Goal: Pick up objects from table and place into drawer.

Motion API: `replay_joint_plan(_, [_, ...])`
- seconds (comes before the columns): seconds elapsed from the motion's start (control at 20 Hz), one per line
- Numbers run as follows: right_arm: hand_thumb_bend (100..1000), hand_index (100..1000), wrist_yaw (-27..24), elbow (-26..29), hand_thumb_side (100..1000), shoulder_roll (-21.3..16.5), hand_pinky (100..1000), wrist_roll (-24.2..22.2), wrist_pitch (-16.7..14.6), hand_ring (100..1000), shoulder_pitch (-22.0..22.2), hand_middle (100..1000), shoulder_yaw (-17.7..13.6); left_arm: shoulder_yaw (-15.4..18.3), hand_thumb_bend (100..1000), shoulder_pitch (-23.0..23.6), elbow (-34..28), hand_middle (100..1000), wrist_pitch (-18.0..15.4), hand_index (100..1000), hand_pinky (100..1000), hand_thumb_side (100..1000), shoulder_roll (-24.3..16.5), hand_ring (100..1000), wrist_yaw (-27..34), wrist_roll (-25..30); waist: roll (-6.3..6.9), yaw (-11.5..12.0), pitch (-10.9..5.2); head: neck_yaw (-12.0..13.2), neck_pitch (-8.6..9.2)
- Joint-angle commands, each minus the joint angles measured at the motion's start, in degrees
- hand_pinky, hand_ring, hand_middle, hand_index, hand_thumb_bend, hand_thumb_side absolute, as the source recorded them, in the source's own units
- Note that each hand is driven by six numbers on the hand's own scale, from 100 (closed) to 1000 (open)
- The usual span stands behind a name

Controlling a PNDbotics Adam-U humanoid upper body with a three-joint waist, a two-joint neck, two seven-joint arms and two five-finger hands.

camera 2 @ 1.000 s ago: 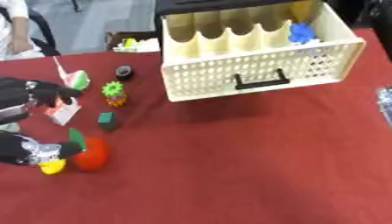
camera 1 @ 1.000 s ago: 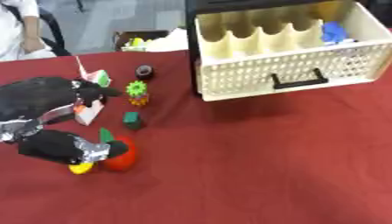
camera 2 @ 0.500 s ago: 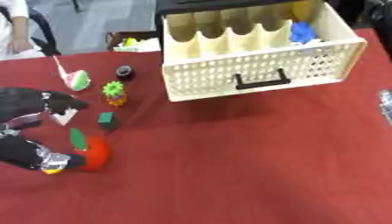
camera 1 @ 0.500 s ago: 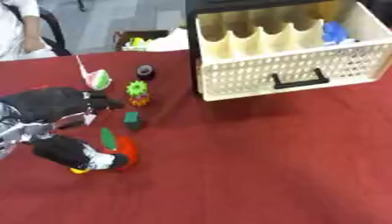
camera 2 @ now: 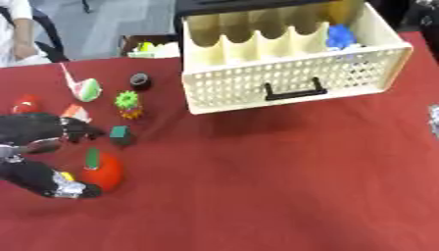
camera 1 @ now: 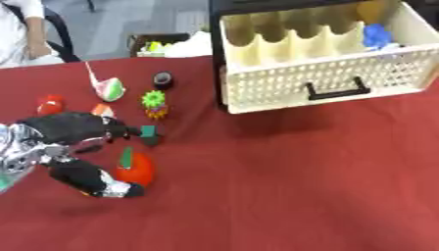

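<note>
text: none readable | labels: perhaps too blurred to tell | signs: none

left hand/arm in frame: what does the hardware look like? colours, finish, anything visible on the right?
The left hand has a black shell and dark fingers; the thumb is black with a silver tip segment. The wrist behind it is shiny silver metal. No cables or markings can be made out. Of the right arm only a silvery sliver shows at the view's edge.
</note>
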State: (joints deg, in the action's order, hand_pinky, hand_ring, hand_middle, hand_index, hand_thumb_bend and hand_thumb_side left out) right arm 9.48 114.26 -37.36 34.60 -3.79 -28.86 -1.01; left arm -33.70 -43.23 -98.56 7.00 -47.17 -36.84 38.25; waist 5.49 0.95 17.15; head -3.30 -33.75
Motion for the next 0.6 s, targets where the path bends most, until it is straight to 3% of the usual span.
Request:
replay_joint_plan(0.05, [100,771,-0.1,0.3,445,-0.7,447,0.0,0.1,466,-0.7,407,-0.4,0.4,612,-1.0,1.2,802,0.0,1000,645,903,-0.5,731,-0.2,-0.9,-0.23,-0.1,-0.83,0.3,0.48])
replay_joint_plan(0.6, [100,769,-0.4,0.3,446,-0.3,451,-0.3,-0.1,465,-0.7,403,-0.4,0.0,565,-1.1,7.0,781,-1.1,1000,585,871,1.4,680,-2.9,-3.0,-0.43,-0.4,-0.53,0.7,0.82])
